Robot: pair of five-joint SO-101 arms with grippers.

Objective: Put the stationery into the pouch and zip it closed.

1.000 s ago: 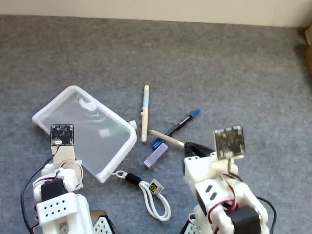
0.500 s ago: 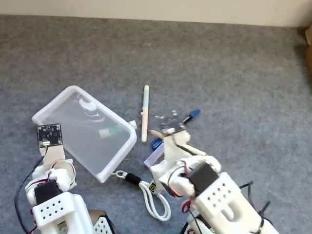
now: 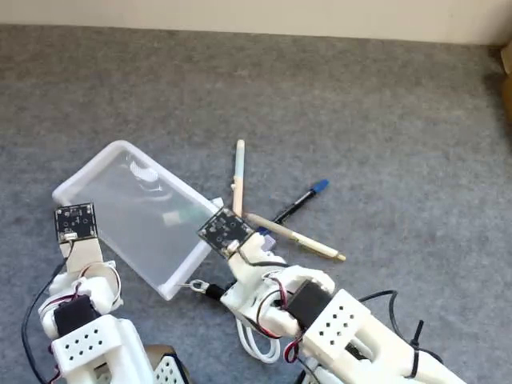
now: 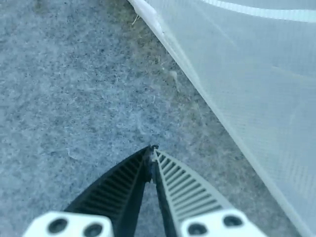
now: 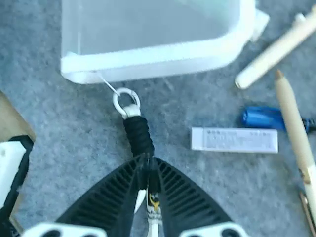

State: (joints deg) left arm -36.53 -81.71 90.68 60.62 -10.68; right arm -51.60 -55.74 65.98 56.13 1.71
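Barely begun, by the look of it: apparently no stationery inside the translucent pouch [image 3: 136, 210], flat on the grey surface [image 3: 384, 104]. Left to pack: cream pen [image 3: 238, 172], beige pen [image 3: 296, 236], blue-capped pen [image 3: 308, 194] lying across it, and eraser-like block [image 5: 234, 139], all near the pouch's corner. Then the zipping. On the left pincer [image 4: 152, 149], jaws pressed together over bare surface beside the pouch edge. On the right pincer [image 5: 148, 157], jaws likewise together above the black strap [image 5: 138, 133] tied to the zip ring [image 5: 126, 101]; pinching it or not, hard to say. Likely nuisances: crossed pens, trailing strap.
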